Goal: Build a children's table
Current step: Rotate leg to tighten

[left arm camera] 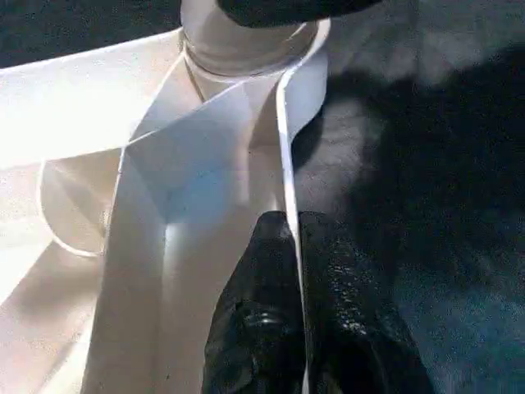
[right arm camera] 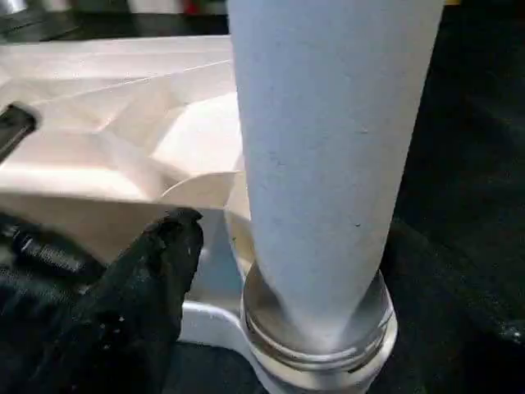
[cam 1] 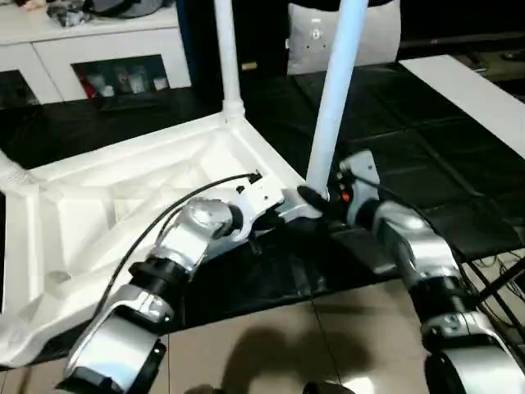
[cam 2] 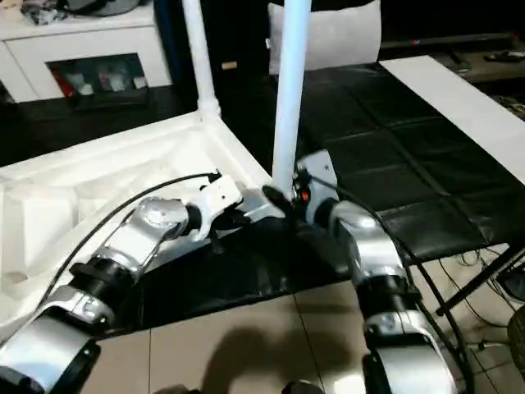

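- The children's table top [cam 1: 123,197], white and ribbed, lies upside down on a black-covered work table [cam 1: 394,148], one edge over pale tiles [cam 1: 271,345].
- Two white legs stand upright in its corner sockets: a far leg [cam 1: 226,49] at the back corner, a near leg [cam 1: 335,98] at the corner nearest the robot. A third leg's base [cam 1: 10,172] shows at the top's far left corner.
- The left gripper [left arm camera: 291,271] is closed, pinching the top's thin rim just beside the near socket [left arm camera: 246,49].
- The right gripper [cam 1: 316,197] sits at the near leg's base; whether its fingers clasp the leg cannot be told.
- Risk: the near leg may not be fully seated; a sideways push could tilt it or lift the light top, and the rim could slip from the pinch.
- Behind: a white cabinet [cam 1: 107,49], a white board [cam 1: 467,90] on the work table, and cables [cam 1: 492,271] at right.
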